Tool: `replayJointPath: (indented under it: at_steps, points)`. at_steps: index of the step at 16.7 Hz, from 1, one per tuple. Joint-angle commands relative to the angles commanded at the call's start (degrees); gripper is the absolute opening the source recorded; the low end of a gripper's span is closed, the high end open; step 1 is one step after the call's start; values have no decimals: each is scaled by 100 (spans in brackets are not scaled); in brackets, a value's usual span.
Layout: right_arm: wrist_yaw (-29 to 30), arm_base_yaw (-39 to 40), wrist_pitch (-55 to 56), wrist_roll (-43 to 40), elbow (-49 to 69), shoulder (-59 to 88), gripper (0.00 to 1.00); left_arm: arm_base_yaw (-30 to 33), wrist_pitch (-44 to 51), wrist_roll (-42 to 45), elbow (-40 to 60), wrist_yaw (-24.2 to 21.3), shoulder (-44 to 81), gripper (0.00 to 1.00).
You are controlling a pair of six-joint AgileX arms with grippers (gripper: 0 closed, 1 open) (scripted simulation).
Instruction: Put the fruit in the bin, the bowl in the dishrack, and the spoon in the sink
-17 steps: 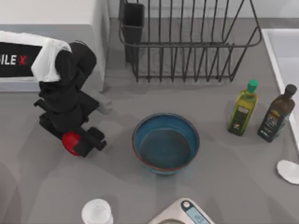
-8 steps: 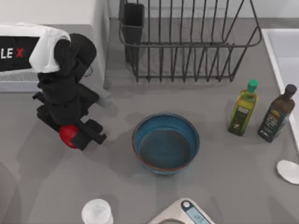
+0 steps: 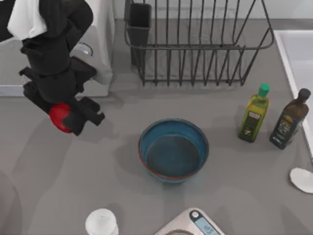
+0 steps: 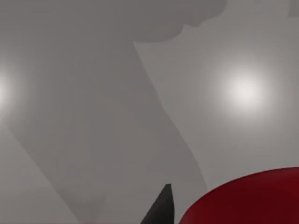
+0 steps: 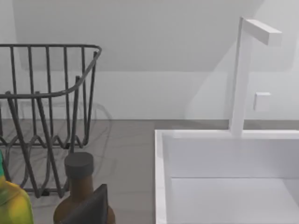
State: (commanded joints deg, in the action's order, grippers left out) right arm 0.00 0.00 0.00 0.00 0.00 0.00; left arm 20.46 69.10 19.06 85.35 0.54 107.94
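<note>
While my left arm reaches over the left part of the table, my left end effector (image 3: 66, 119) is closed on the fruit (image 3: 59, 117), a small round glossy red ball, held between the two black fingers. It hangs above the matte grey table (image 3: 112, 196), near a white box-shaped appliance (image 3: 100, 44) that stands at the rear left. From my left wrist the fruit (image 4: 247, 198) shows as a smooth dark red curve beside one pointed black fingertip (image 4: 161, 207), with the plain grey surface below.

At the front edge, a small clear round glass (image 3: 101, 223) stands, and to its right is the corner of a flat metal scale (image 3: 193, 224) with a small display. Near the middle of the table the bowl (image 3: 173, 150) sits upright; it is deep, round and blue, with a thin reddish-brown rim. Behind it the dishrack (image 3: 198, 44), made of thin black wire with upright bars, has a dark rectangular cup (image 3: 139, 22) at its left corner.

To the right of the bowl stand two bottles: a yellow-green one with a green cap (image 3: 254, 114) and a dark brown one with a black cap (image 3: 289, 120). At the right edge the spoon (image 3: 302, 179) lies on the table, white and glossy, with a rounded end, partly cut off. Behind it is the sink (image 3: 293, 49), a pale rectangular basin with a raised rim. My right wrist view shows this basin (image 5: 161, 154) with a white square-profile tap (image 5: 240, 74). Whether my right end effector is open, I cannot tell.
</note>
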Motion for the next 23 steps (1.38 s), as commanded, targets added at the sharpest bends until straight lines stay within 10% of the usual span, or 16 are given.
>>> replayJointPath:
  at_steps: [11, 23]
  points:
    - [0, 0, 0, 0, 0, 0, 100, -461, -45, -1683, -642, -640, -889, 0]
    - [0, 0, 0, 0, 0, 0, 100, -3943, 445, -7030, -1881, -834, -2516, 0]
